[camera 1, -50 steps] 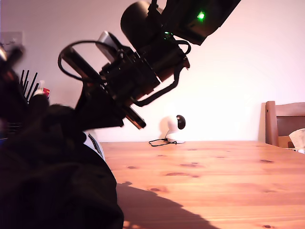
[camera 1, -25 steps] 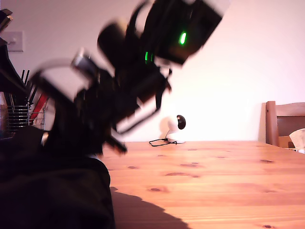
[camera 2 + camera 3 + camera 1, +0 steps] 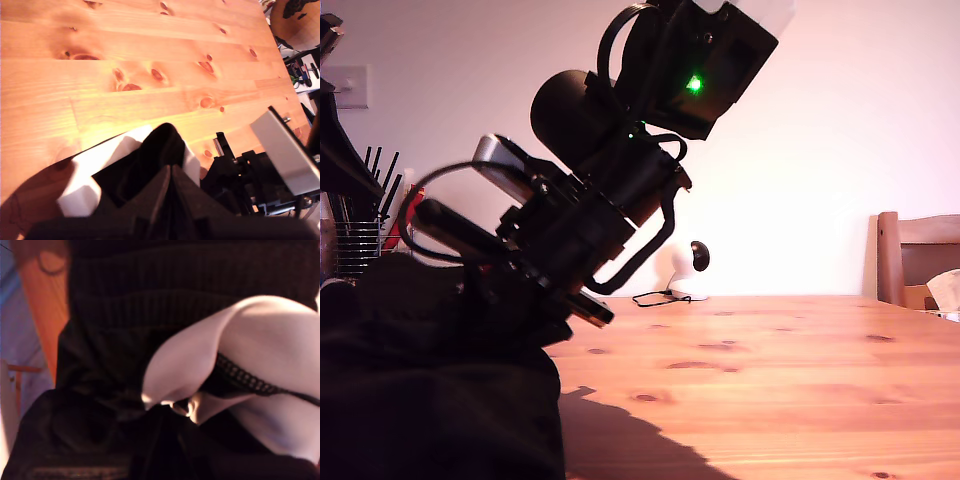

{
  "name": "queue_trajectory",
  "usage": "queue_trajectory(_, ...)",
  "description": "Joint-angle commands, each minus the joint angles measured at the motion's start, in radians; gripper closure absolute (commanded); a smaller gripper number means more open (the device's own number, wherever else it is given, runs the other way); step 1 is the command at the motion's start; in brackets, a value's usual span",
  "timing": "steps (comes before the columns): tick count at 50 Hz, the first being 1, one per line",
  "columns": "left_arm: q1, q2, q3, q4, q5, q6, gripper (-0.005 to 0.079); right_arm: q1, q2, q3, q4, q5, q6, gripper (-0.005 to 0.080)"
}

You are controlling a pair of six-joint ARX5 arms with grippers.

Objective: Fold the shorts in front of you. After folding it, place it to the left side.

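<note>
Since the camera sits low on the table, the shorts fill the near left of the exterior view as a dark heap, their long axis impossible to judge. Just above and behind that heap, an arm slants down from the upper right, its gripper buried in the cloth. In the first wrist view, my first gripper has its white fingers pressed onto a pinched ridge of black fabric, lifted clear of the wood. My second gripper seems nearly closed with cloth at its tips, though the blur leaves the grasp uncertain. The cloth lies directly at both jaws.
</note>
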Motion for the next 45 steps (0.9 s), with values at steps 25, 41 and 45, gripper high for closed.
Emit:
queue_trajectory(25, 0.002, -0.035, -0.002, -0.012, 0.008, 0.033, 0.0761, -0.048, 0.038, -0.008, -0.070, 0.090, -0.035, 0.0764)
queue_trajectory(41, -0.038, -0.033, -0.003, -0.039, 0.008, 0.066, 0.0761, -0.042, 0.038, 0.125, -0.041, -0.047, 0.062, 0.0764)
queue_trajectory(45, -0.058, -0.033, -0.003, -0.047, 0.009, 0.090, 0.0761, -0.050, 0.038, 0.175, -0.071, -0.056, 0.060, 0.0764)
